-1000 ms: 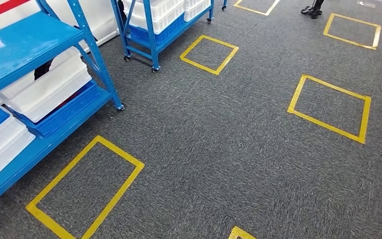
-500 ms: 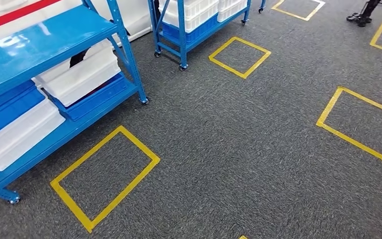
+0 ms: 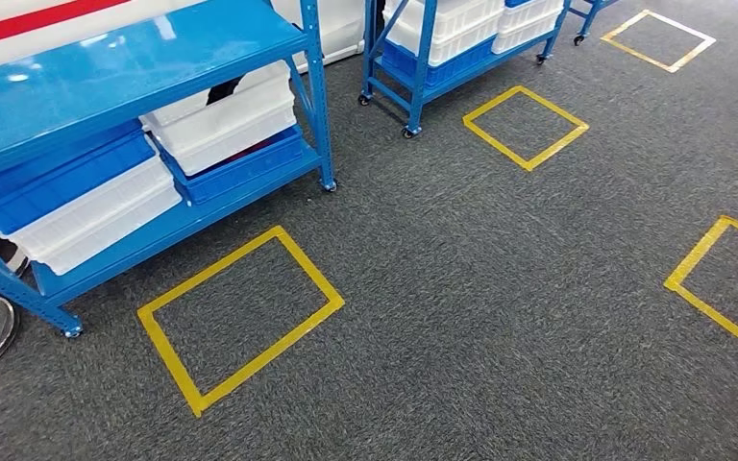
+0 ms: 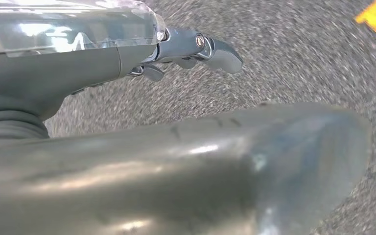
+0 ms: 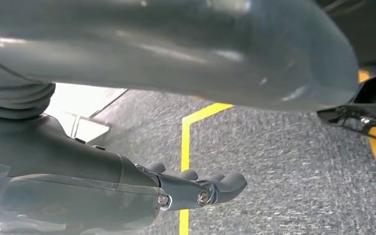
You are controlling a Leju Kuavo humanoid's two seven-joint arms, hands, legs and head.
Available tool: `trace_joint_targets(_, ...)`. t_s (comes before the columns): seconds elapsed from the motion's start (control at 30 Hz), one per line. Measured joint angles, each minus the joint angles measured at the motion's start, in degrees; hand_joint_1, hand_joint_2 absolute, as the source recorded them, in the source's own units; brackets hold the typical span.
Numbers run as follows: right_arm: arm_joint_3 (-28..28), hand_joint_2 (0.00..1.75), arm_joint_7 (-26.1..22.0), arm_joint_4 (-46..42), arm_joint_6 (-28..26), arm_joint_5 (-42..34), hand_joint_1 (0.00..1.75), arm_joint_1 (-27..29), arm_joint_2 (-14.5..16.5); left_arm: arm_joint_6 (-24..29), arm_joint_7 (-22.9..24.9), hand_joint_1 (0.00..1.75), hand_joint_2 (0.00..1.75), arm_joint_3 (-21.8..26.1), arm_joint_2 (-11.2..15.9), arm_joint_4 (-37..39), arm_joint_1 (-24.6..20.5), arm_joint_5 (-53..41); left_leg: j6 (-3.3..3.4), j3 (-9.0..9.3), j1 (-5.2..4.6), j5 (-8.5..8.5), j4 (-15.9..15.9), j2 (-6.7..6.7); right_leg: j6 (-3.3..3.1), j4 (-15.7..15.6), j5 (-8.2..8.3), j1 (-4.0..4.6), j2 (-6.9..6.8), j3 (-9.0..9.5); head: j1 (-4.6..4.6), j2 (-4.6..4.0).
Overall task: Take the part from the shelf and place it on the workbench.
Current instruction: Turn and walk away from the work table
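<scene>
Both hands hang low beside the robot with nothing in them; the left hand has its fingers loosely extended over blurred grey carpet, and the right hand likewise trails its fingers, lightly curled and apart, above the carpet with a line of yellow tape running beneath the fingers. Neither hand touches anything, which I take to be the carrying posture for walking rather than any readiness to grasp.

Well ahead of both hands stands the blue shelf on castors; its lower level carries stacks of white and blue bins, packed tight under the top board (presumably so they stay put when the rack is rolled). The part to be fetched is not something I can pick out; if it sits in one of those bins, the lids and the top board hide it. A second rack stands further off, loaded the same way.

On the floor in front of the shelf lies a yellow taped rectangle, which looks like a standing mark; my guess is the robot must plant itself there before either hand can reach in.
</scene>
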Motion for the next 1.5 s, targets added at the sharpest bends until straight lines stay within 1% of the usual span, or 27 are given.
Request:
trace_joint_targets(0.03, 0.0, 0.0, 0.0, 0.01, 0.02, 0.07, 0.0, 0.03, 0.0, 0.02, -0.01, 0.0, 0.0, 0.03, 0.0, 0.0, 0.04, 0.01, -0.03, 0.09, 0.0, -0.02, 0.04, -0.8, 0.02, -0.1, 1.07, -0.03, 0.08, -0.22, -0.01, 0.0)
trace_joint_targets(0.07, 0.0, 0.0, -0.03, 0.01, 0.03, 0.12, 0.0, 0.05, -0.01, 0.04, -0.01, 0.0, 0.0, 0.05, -0.02, 0.01, 0.08, 0.02, -0.1, 0.22, 0.03, -0.06, 0.08, -1.62, -0.02, -2.52, 3.19, -0.06, 0.26, 0.64, -0.01, 0.0)
trace_joint_targets(0.13, -0.01, 0.0, -0.16, 0.01, 0.04, 0.15, 0.0, 0.1, -0.04, 0.11, -0.02, 0.0, 0.0, 0.09, -0.1, 0.04, 0.1, 0.03, -0.44, 0.38, 0.02, -0.24, 0.29, -3.14, -0.26, -10.65, 7.77, -0.15, 1.95, 3.91, 0.0, 0.0)
trace_joint_targets(0.2, -0.08, 0.0, -0.43, 0.02, 0.03, 0.08, 0.0, 0.06, -0.07, 0.27, -0.03, 0.0, 0.0, 0.1, -0.19, 0.07, 0.05, 0.03, -1.01, 0.16, -0.03, -0.35, 0.56, -4.22, -0.57, -15.45, 9.49, -0.14, 3.58, 5.74, 0.0, 0.0)
trace_joint_targets(0.23, -0.12, 0.0, -0.54, 0.02, 0.0, 0.02, 0.0, -0.02, -0.07, 0.35, -0.04, 0.0, 0.0, 0.13, -0.2, 0.07, 0.09, 0.03, -1.36, -0.02, 0.01, -0.33, 0.58, -4.65, -0.74, -15.84, 9.31, -0.02, 3.8, 5.86, 0.0, 0.0)
trace_joint_targets(0.3, -0.18, 0.0, -0.68, 0.02, -0.09, -0.12, 0.0, -0.25, -0.04, 0.48, -0.05, 0.0, 0.0, 0.17, -0.2, 0.08, 0.28, 0.03, -2.05, -0.29, 0.23, -0.33, 0.54, -5.35, -1.32, -16.17, 9.48, -0.04, 2.79, 5.98, -0.01, 0.0)
trace_joint_targets(0.37, -0.2, 0.0, -0.76, 0.02, -0.15, -0.2, 0.0, -0.24, 0.01, 0.54, -0.1, 0.0, 0.0, 0.22, -0.17, 0.09, 0.41, 0.02, -2.61, -1.32, 0.16, -1.79, 2.64, -3.69, -2.04, -16.7, 9.69, -0.24, 1.55, 6.24, -0.01, 0.0)
trace_joint_targets(0.47, -0.33, 0.0, -0.86, 0.02, -0.25, -0.32, 0.0, 0.21, 0.01, 0.49, -0.27, 0.0, 0.0, 0.23, -0.19, 0.09, 0.32, -0.07, -3.18, -6.33, 0.26, -7.04, 13.14, 0.19, -2.66, -16.91, 9.61, -0.04, -0.73, 6.39, -0.01, 0.0)
trace_joint_targets(0.5, -0.43, 0.0, -0.87, 0.03, -0.27, -0.41, 0.0, 0.29, 0.01, 0.44, -0.32, 0.0, 0.0, 0.23, -0.2, 0.09, 0.35, -0.14, -3.32, -7.71, 0.36, -7.88, 15.99, 0.64, -2.72, -16.9, 9.52, 0.04, -1.47, 6.42, -0.01, 0.0)
trace_joint_targets(0.53, -0.54, 0.0, -0.89, 0.03, -0.28, -0.51, 0.0, 0.29, 0.01, 0.38, -0.39, 0.0, 0.0, 0.23, -0.2, 0.09, 0.41, -0.24, -3.41, -8.19, 0.42, -7.66, 16.95, 0.89, -2.73, -16.88, 9.43, 0.08, -2.16, 6.48, -0.02, 0.0)
trace_joint_targets(0.6, -0.75, 0.0, -0.94, 0.03, -0.29, -0.74, 0.0, 0.22, 0.04, 0.18, -0.5, 0.0, 0.0, 0.23, -0.13, 0.09, 0.5, -0.42, -3.4, -5.79, 0.44, -4.29, 12.18, 1.76, -2.53, -16.84, 9.14, 0.06, -3.4, 6.82, -0.01, 0.0)
trace_joint_targets(0.67, -0.99, 0.0, -0.98, 0.03, -0.3, -0.87, 0.0, 0.21, 0.09, -0.13, -0.6, 0.0, 0.0, 0.22, -0.02, 0.09, 0.39, -0.5, -2.94, -1.89, 0.14, -1.12, 4.38, 4.55, -2.03, -16.71, 8.7, 0.26, -4.5, 7.29, -0.01, 0.0)
trace_joint_targets(0.73, -1.21, 0.0, -1.0, 0.03, -0.3, -0.9, 0.0, 0.2, 0.11, -0.37, -0.66, 0.0, 0.0, 0.21, 0.03, 0.09, 0.24, -0.55, -2.12, -0.44, -0.27, -0.45, 1.1, 6.03, -1.48, -16.61, 8.37, 0.6, -5.57, 7.57, -0.01, 0.0)
trace_joint_targets(0.8, -1.34, 0.0, -1.02, 0.02, -0.31, -0.9, 0.0, 0.01, 0.11, -0.48, -0.69, 0.0, 0.0, 0.21, 0.03, 0.1, 0.29, -0.56, -1.27, -0.59, -0.36, -0.32, 0.84, 4.74, -0.91, -16.61, 8.13, 0.6, -6.44, 7.81, -0.01, 0.0)
trace_joint_targets(0.87, -1.41, 0.0, -1.02, 0.01, -0.31, -0.9, 0.0, -0.06, 0.1, -0.51, -0.7, 0.0, 0.0, 0.2, 0.04, 0.11, 0.38, -0.57, -0.51, -0.48, -0.2, 0.01, 0.44, 3.49, -0.26, -15.01, 6.68, 0.29, -4.33, 7.4, 0.01, 0.0)
trace_joint_targets(0.93, -1.48, 0.0, -1.03, 0.01, -0.29, -0.9, 0.0, 0.1, 0.1, -0.55, -0.71, 0.0, 0.0, 0.19, 0.06, 0.11, 0.23, -0.59, 0.03, -0.44, -0.1, 0.25, 0.25, 2.29, 0.05, -9.2, 3.22, 0.07, -1.05, 4.77, 0.02, 0.0)
trace_joint_targets(1.0, -1.52, 0.0, -1.04, 0.02, -0.28, -0.9, 0.0, 0.24, 0.11, -0.58, -0.71, 0.0, 0.0, 0.19, 0.08, 0.11, 0.09, -0.6, 0.25, -0.53, -0.24, 0.3, 0.31, 0.87, 0.02, -1.98, 0.43, 0.05, -0.12, 1.1, 0.02, 0.0)
trace_joint_targets(1.03, -1.54, 0.0, -1.04, 0.03, -0.28, -0.9, 0.0, 0.27, 0.11, -0.59, -0.7, 0.0, 0.0, 0.19, 0.08, 0.12, 0.1, -0.6, 0.27, -0.51, -0.3, 0.3, 0.36, 0.08, -0.05, -0.39, 0.55, 0.06, -0.04, 0.14, 0.02, 0.0)
trace_joint_targets(1.07, -1.55, 0.0, -1.04, 0.03, -0.29, -0.9, 0.0, 0.29, 0.11, -0.61, -0.7, 0.0, 0.0, 0.19, 0.08, 0.13, 0.14, -0.6, 0.26, -0.44, -0.33, 0.28, 0.43, -0.75, -0.18, -1.09, 1.88, 0.07, 0.06, 0.22, 0.02, 0.0)
trace_joint_targets(1.1, -1.55, 0.0, -1.04, 0.03, -0.3, -0.9, 0.0, 0.3, 0.1, -0.62, -0.7, 0.0, 0.0, 0.19, 0.08, 0.13, 0.17, -0.6, 0.21, -0.35, -0.33, 0.25, 0.51, -1.55, -0.36, -3.97, 4.1, 0.07, 0.38, 1.33, 0.02, 0.0)
trace_joint_targets(1.17, -1.58, 0.0, -1.04, 0.03, -0.28, -0.91, 0.0, 0.38, 0.07, -0.67, -0.7, 0.0, 0.0, 0.18, 0.06, 0.15, 0.18, -0.62, -0.04, -0.35, -0.35, 0.16, 0.72, -2.93, -0.79, -11.78, 8.18, 0.07, 2.44, 4.49, 0.01, 0.0)
trace_joint_targets(1.23, -1.64, 0.0, -1.11, 0.04, -0.21, -0.93, 0.0, 0.36, 0.04, -0.74, -0.72, 0.0, 0.0, 0.17, 0.05, 0.19, 0.15, -0.64, -0.57, -0.63, -0.36, 0.17, 0.86, -3.97, -1.01, -15.57, 9.45, 0.14, 3.85, 5.93, 0.01, 0.0)
trace_joint_targets(1.3, -1.69, 0.0, -1.21, 0.05, -0.14, -0.94, 0.0, 0.17, 0.1, -0.78, -0.73, 0.0, 0.0, 0.17, 0.09, 0.21, 0.25, -0.65, -1.29, -0.88, -0.33, 0.3, 0.78, -4.82, -1.29, -15.93, 9.53, 0.13, 3.09, 6.04, 0.01, 0.0)
trace_joint_targets(1.33, -1.7, 0.0, -1.23, 0.05, -0.12, -0.94, 0.0, 0.1, 0.17, -0.79, -0.74, 0.0, 0.0, 0.17, 0.13, 0.2, 0.33, -0.65, -1.62, -1.0, -0.34, 0.13, 0.98, -4.44, -1.58, -16.16, 9.65, 0.04, 2.55, 6.16, 0.01, 0.0)
trace_joint_targets(1.4, -1.73, 0.0, -1.27, 0.04, -0.09, -0.9, 0.0, 0.21, 0.32, -0.96, -0.84, 0.0, 0.0, 0.17, 0.19, 0.21, 0.35, -0.64, -2.31, -2.35, -0.38, -1.97, 3.93, -2.03, -2.36, -16.65, 9.84, -0.23, 1.19, 6.38, -0.01, -0.01)
trace_joint_targets(1.43, -1.74, 0.0, -1.28, 0.04, -0.08, -0.86, 0.0, 0.33, 0.33, -1.11, -0.92, 0.0, 0.0, 0.17, 0.19, 0.21, 0.29, -0.64, -2.62, -3.79, -0.24, -3.91, 7.18, -0.58, -2.64, -16.73, 9.83, -0.16, 0.44, 6.42, -0.01, -0.01)
trace_joint_targets(1.5, -1.77, 0.0, -1.28, 0.05, -0.14, -0.99, 0.0, 0.55, 0.33, -1.48, -1.14, 0.0, 0.0, 0.16, 0.16, 0.22, 0.19, -0.61, -3.23, -7.33, 0.15, -7.5, 14.84, 0.61, -2.88, -16.7, 9.72, 0.0, -1.0, 6.38, -0.01, 0.0)
